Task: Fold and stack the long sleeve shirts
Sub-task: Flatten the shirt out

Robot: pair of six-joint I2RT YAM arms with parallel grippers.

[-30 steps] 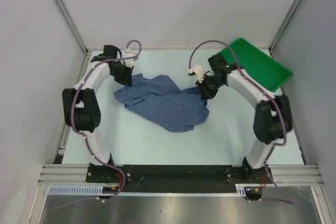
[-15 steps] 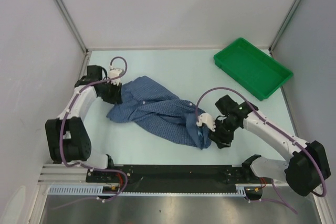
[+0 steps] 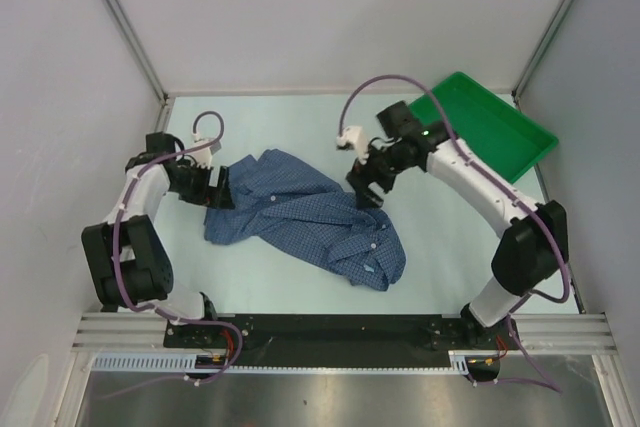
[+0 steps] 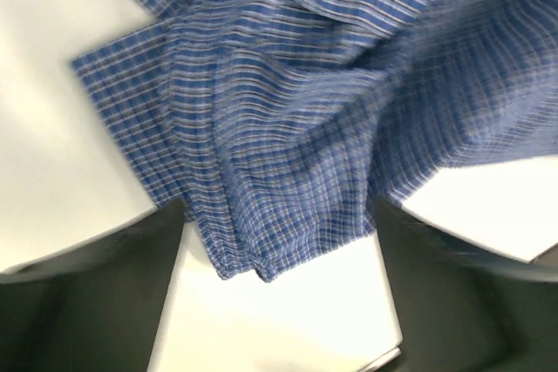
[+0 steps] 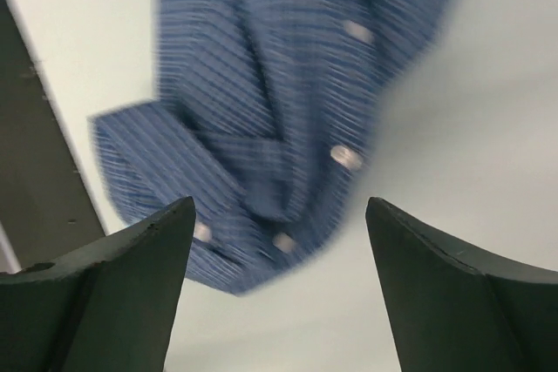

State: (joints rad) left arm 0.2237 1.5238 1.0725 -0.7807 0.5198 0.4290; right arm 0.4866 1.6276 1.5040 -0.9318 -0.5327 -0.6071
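The blue checked long sleeve shirt lies crumpled on the table, stretched diagonally from back left to front right. My left gripper sits at the shirt's left end, open. In the left wrist view a hem of the shirt lies just ahead of the open left gripper, and nothing is pinched. My right gripper hovers over the shirt's upper right edge, open. In the right wrist view the shirt with its white buttons lies below the right gripper, blurred.
A green plastic tray stands at the back right corner, behind the right arm. Grey walls enclose the table on the left, back and right. Bare pale table shows around the shirt.
Both grippers have opened and let go of the shirt. The right arm swung from the front of the table back toward the middle. The shirt now lies flatter and longer.
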